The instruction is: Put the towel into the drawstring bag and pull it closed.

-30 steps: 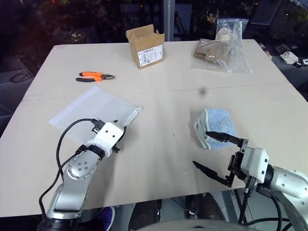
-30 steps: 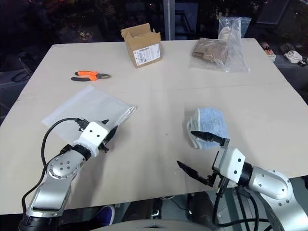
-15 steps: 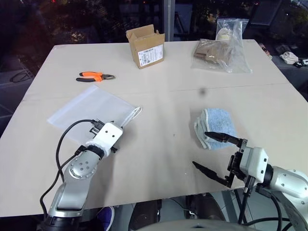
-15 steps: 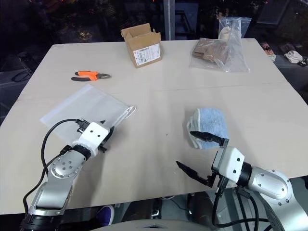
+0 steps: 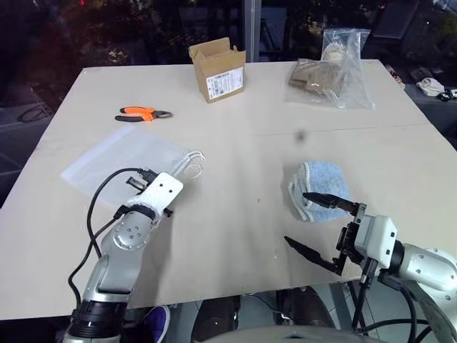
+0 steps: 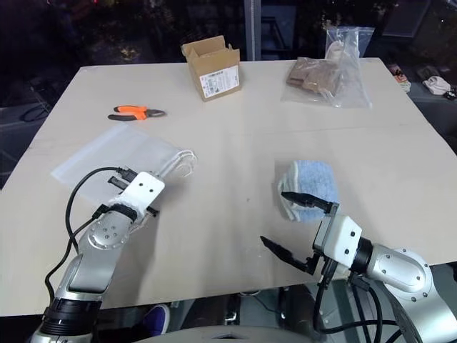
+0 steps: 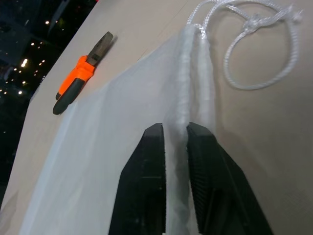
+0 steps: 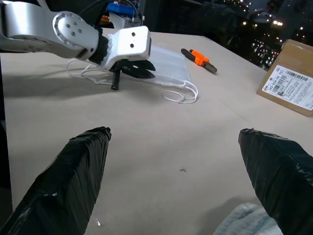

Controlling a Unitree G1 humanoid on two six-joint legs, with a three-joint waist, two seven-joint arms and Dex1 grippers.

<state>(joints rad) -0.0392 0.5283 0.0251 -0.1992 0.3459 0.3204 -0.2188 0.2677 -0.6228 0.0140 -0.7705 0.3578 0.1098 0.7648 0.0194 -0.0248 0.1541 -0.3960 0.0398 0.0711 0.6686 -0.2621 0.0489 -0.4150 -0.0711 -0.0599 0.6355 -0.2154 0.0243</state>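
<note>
Fingers of the left gripper [image 7: 175, 134] have closed on the drawstring bag [image 5: 125, 153] hem, dragging it leftward. Right gripper [image 5: 321, 229] stays wide open, empty, beside the towel [image 5: 319, 187].

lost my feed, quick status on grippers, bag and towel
Left gripper pinching drawstring bag mouth hem. Right gripper open beside towel, towel still out. Nothing blocking.

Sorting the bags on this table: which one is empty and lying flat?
The white semi-transparent drawstring bag, at the left gripper, with a looped cord at its mouth. The clear plastic bags at the far edge hold tan items.
</note>
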